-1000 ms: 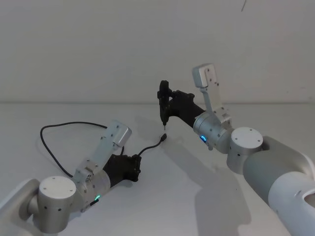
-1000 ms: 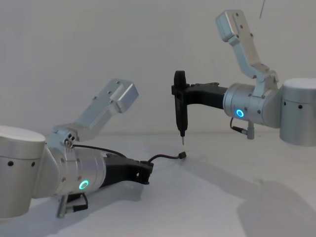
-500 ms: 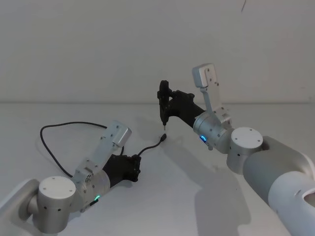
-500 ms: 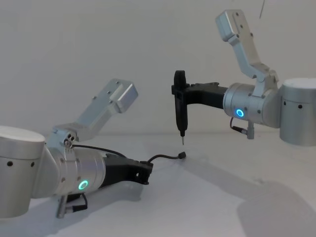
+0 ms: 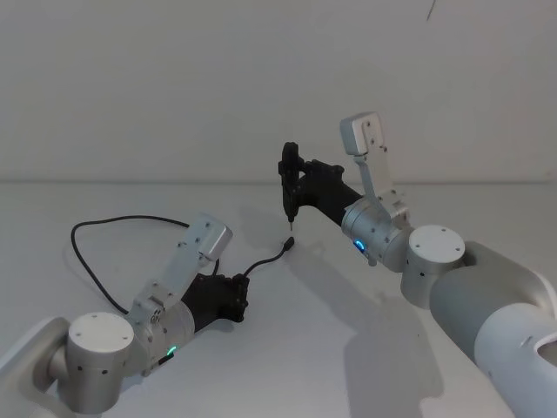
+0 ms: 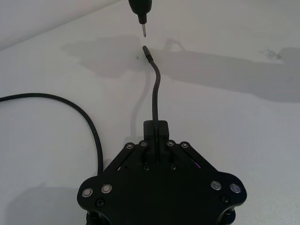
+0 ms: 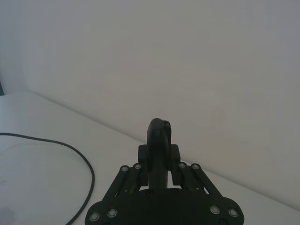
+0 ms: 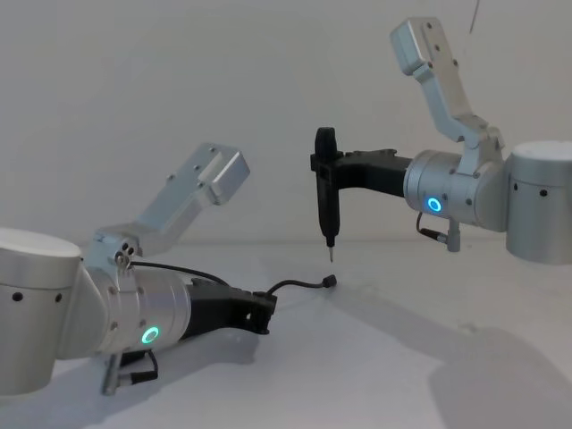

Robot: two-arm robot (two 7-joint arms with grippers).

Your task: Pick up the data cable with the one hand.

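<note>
A plain white surface is carrying the thin black data cable, which is lying in a wide loop on its left part.

This looks like a lab for tests: a plain white table, and a plain white wall behind at 12 o'clock.

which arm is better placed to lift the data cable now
Left. The left gripper is shut on the data cable just behind its free plug, low near the table. The right gripper hangs higher, occupied by a black pointed tool.
</note>
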